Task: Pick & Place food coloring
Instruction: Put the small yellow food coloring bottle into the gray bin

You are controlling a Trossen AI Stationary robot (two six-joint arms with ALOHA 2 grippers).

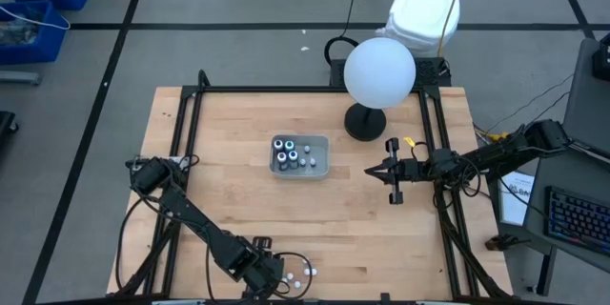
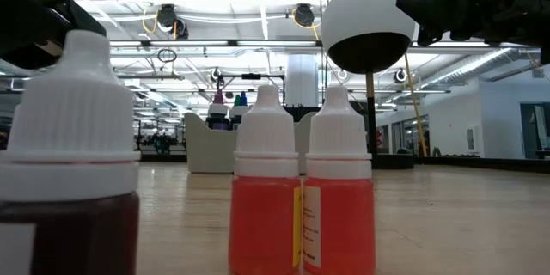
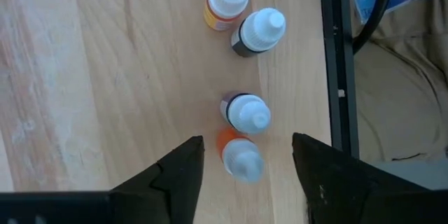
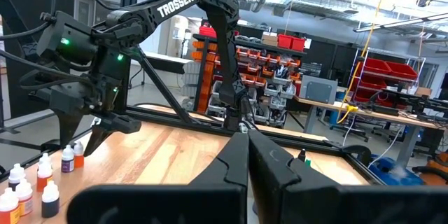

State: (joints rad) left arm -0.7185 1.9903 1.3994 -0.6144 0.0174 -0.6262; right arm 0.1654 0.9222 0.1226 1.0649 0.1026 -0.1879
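Note:
The food coloring is tiny bottles in two groups. Several stand in the grey tray point(image 1: 300, 155) at the table's middle. Several white-capped ones stand on the wood near the near edge point(image 1: 297, 276). The low view shows three of these close up: a dark red bottle point(image 2: 73, 146) and two orange-red ones point(image 2: 266, 189). My left gripper point(image 3: 246, 142) hangs open above this group, pointing down. Its fingers stand on either side of an orange bottle point(image 3: 240, 155), with a purple one point(image 3: 246, 112) just beyond. My right gripper point(image 1: 372, 172) is shut, hovering right of the tray.
A large white globe on a black stand point(image 1: 378, 74) stands behind the tray on its right. A black frame rail point(image 3: 339, 77) runs along the table's near edge beside the loose bottles. A dark bottle point(image 3: 257, 31) and an orange one point(image 3: 225, 0) stand farther along.

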